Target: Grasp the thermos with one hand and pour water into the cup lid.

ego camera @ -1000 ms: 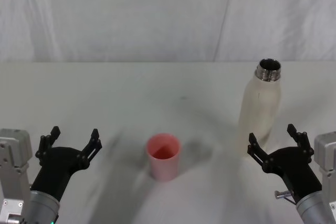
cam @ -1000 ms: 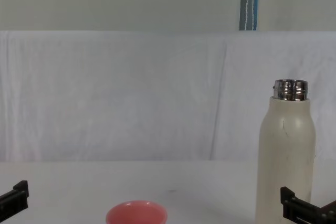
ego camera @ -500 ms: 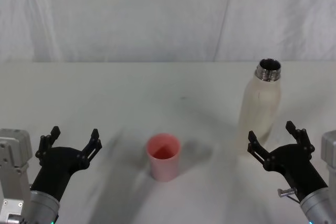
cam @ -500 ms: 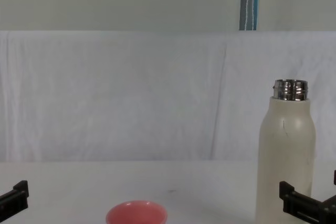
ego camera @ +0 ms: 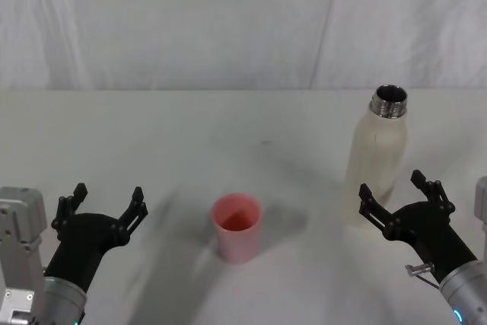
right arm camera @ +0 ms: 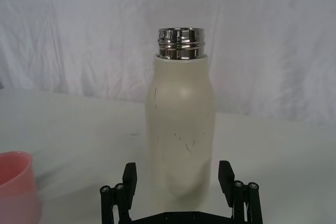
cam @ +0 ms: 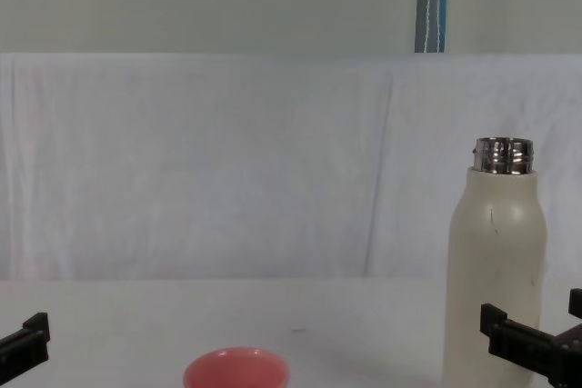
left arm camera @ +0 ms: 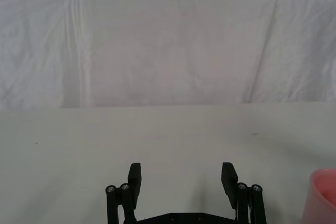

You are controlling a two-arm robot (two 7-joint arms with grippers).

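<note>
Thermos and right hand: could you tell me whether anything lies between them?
Nothing: in the right wrist view the open right hand faces the thermos directly, with bare table between; the head view agrees.

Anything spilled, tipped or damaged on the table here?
Nothing stands out. The thermos stands upright with its neck open, showing only faint scuff marks on its side. The cup lid sits upright. Both the right gripper and left gripper are open.
</note>
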